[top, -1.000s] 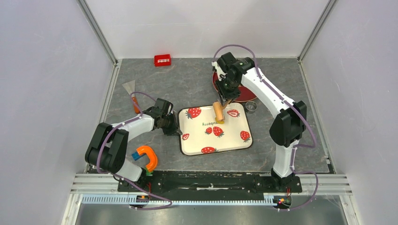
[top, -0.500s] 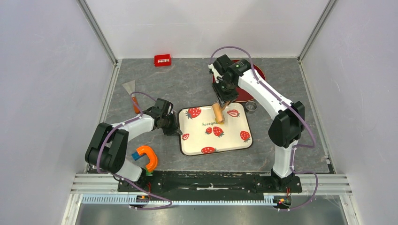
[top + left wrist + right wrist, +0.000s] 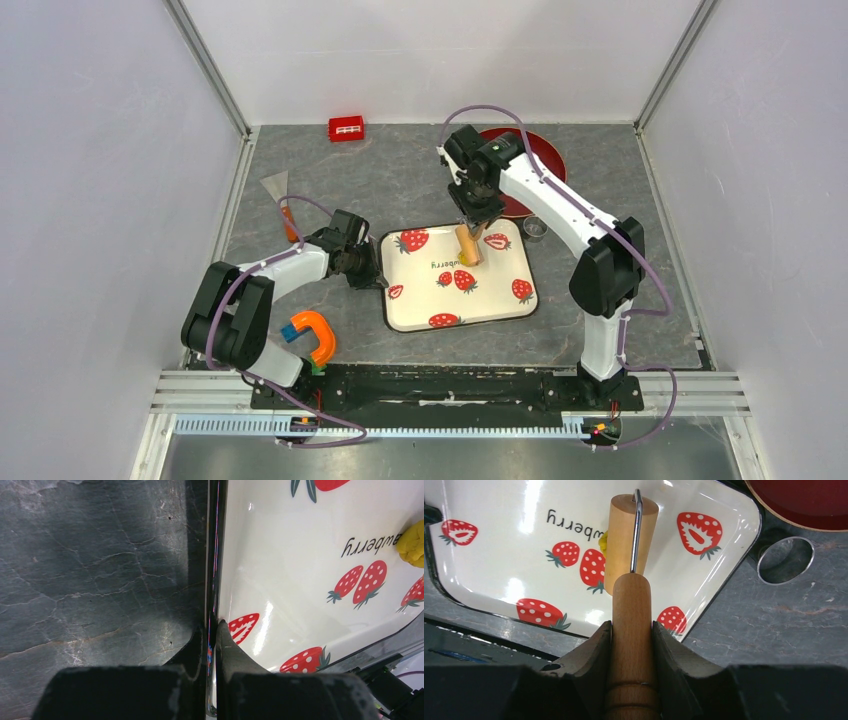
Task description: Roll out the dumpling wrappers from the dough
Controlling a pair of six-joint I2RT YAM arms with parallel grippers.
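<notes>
Dark grey, stone-patterned table top (image 3: pixel 400 180) with the things lying directly on it. Far edge, left of centre: small red box (image 3: pixel 346 128). Far right: red plate (image 3: pixel 540 148). Near the plate, just off the tray's far right corner: metal ring (image 3: pixel 535 227). Left edge: scraper (image 3: pixel 277 188) with an orange handle. Centre: strawberry-printed tray (image 3: pixel 415 290). Near left: orange C-shaped tool (image 3: pixel 318 335).

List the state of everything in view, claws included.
Left claw, shut on tray rim.
Right claw, shut on roller handle.
Roller, drum down on dough.
Dough, lump mostly hidden under drum.
Tray, lying flat.
Plate, visible part bare.
Ring, lying flat, nothing inside.
</notes>
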